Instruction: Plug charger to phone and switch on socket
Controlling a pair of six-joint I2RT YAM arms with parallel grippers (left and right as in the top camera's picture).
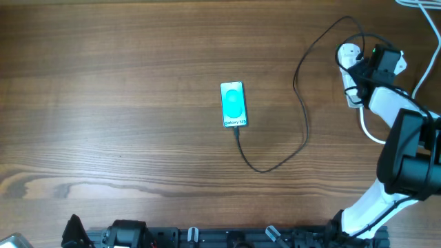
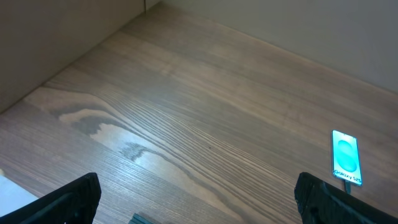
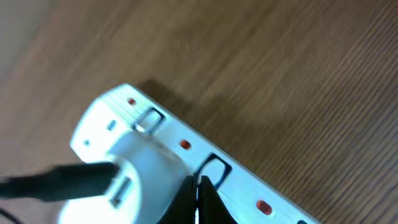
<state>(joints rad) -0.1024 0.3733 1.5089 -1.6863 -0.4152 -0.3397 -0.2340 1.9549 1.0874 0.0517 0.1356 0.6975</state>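
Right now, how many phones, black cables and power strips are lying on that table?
Phones: 1, the phone
Black cables: 1, the charger
Power strips: 1, the socket
Total: 3

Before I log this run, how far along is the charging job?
Done: the charger cable meets the phone at its lower end. In hand: the right tool, shut, noses at a rocker switch on the power strip. Remaining: flipping it; I cannot tell whether it is on.
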